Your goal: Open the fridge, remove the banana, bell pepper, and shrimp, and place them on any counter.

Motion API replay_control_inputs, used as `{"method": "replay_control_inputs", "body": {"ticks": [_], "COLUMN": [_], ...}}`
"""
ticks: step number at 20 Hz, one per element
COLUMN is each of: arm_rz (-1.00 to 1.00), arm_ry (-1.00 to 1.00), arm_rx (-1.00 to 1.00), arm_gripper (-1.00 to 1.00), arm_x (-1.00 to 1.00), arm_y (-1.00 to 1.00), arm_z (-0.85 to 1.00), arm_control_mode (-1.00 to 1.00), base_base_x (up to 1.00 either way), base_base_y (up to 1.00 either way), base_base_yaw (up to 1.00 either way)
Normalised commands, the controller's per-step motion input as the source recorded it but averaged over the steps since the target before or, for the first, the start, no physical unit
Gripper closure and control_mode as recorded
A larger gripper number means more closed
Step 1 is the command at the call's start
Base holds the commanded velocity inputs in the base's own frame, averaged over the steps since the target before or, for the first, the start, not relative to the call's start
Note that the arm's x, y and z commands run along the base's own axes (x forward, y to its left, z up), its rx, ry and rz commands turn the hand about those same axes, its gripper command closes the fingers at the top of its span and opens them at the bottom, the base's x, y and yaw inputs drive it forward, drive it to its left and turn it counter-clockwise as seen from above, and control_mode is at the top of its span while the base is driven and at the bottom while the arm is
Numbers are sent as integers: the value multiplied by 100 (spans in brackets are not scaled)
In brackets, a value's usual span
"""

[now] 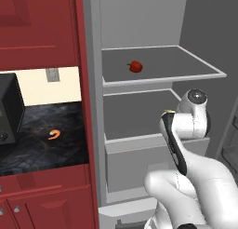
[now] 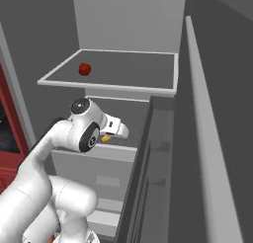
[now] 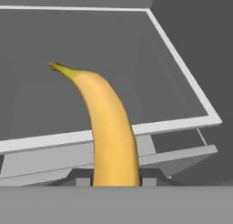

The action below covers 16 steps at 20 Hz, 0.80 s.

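Note:
The fridge stands open, its door swung out to the right. The red bell pepper lies on the upper shelf. My gripper is shut on the yellow banana, level with the lower shelf's front edge, and the fruit's stem points into the fridge. The orange shrimp lies on the black counter left of the fridge.
A black microwave sits at the counter's far left. Red cabinets run below the counter and another hangs above it. The fridge's lower drawer is under the shelves. The open door's inner bins stand close on my right.

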Motion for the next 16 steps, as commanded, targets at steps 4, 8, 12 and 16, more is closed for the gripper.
{"method": "replay_control_inputs", "body": {"ticks": [4,8,12,16], "arm_rz": [0,0,5,11], "arm_ry": [0,0,0,0], "arm_rx": [0,1,1,3], "arm_gripper": [100,100,100,100], "arm_x": [-65,-94,-95,-74], "arm_y": [41,31,34,38], "arm_z": [96,88,97,91], "arm_control_mode": [-100,-100,-100,-100], "base_base_x": [0,0,0,0], "base_base_y": [0,0,0,0], "base_base_yaw": [0,0,0,0]}}
